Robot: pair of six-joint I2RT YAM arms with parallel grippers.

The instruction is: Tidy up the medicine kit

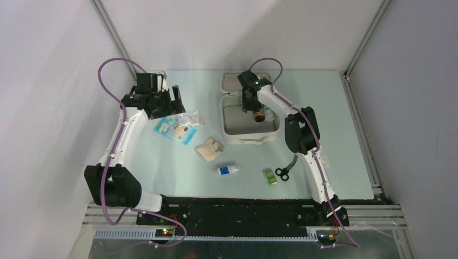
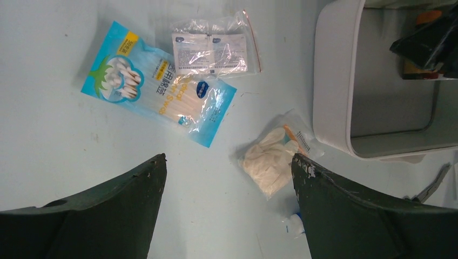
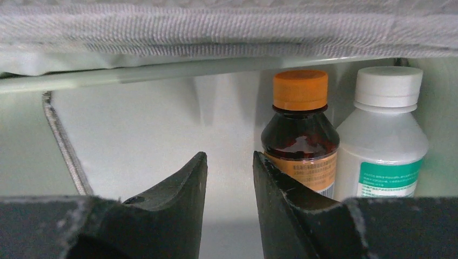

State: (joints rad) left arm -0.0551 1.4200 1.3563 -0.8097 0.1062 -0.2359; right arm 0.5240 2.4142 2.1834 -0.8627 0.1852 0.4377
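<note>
Left tool (image 2: 228, 162): jaws wide, empty, hovering above swab pack (image 2: 156, 102), far left of worktop (image 1: 324, 108).
Swab pack axis: slanted, far-left to near-right; left arm the nearer one.
Medicine kit (image 1: 251, 141): lid back, far centre, off to the right of left tool.
Right tool (image 3: 229, 156): down inside kit, jaws narrowly apart, nothing between.
Brown bottle (image 3: 300, 140), white bottle (image 3: 386, 140): on their sides, just right of right tool.
</note>
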